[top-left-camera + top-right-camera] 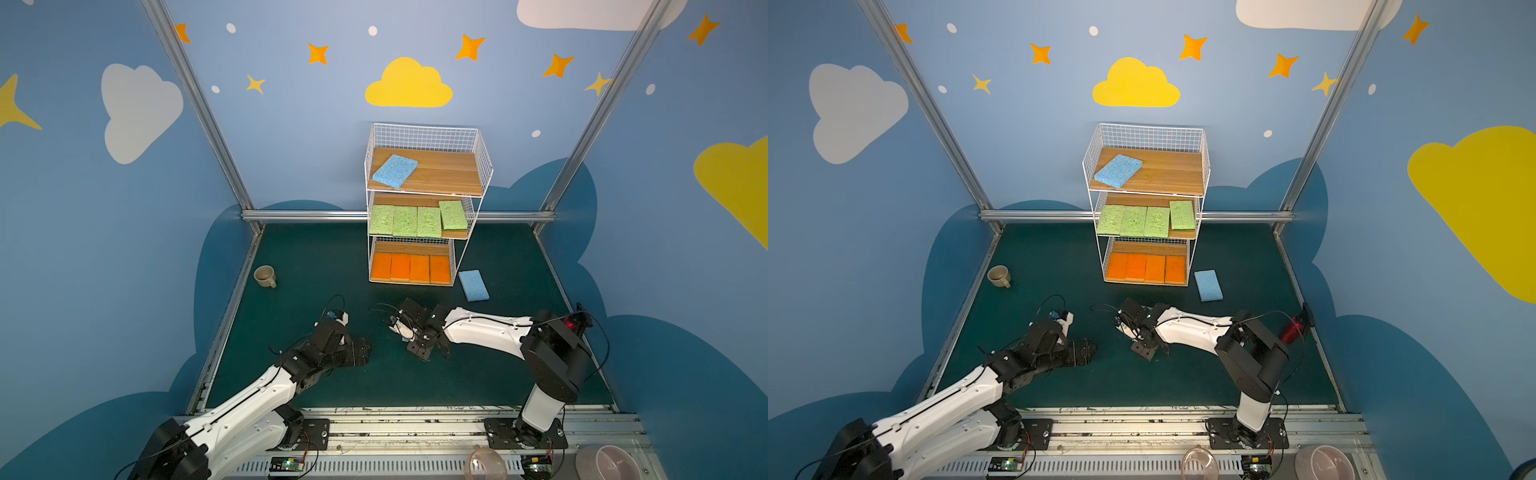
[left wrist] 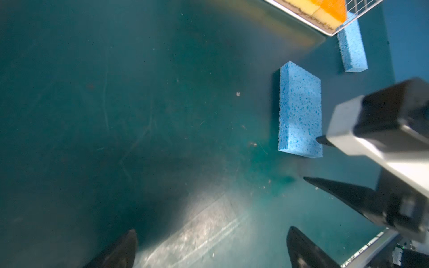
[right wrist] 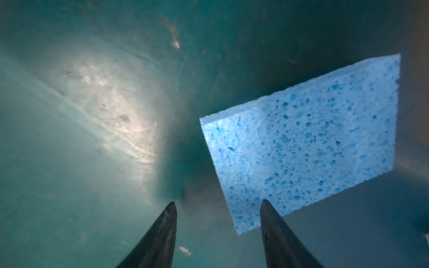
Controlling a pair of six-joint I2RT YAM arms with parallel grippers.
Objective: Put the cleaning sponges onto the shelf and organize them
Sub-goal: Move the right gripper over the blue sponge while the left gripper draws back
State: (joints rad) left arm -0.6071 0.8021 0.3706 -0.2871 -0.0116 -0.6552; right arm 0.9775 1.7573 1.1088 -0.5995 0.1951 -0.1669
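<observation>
One blue sponge (image 1: 395,171) atop shelf (image 1: 424,136)

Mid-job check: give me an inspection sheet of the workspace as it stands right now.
Surface: green mat, scuffed and dusty.
Job's things: shelf upright; top tier, one blue sponge; middle, four green sponges; bottom, four orange sponges; second blue sponge on the mat beside the shelf; third blue sponge flat on the mat, nearer the arms.
Clutter: mug at left; tape roll and bowl past the front rail.
Grippers: left gripper open, empty; right gripper open, tips at the third blue sponge, gripping nothing.
Cables: loose loops at both wrists.
Surroundings: blue decal walls, metal frame.
</observation>
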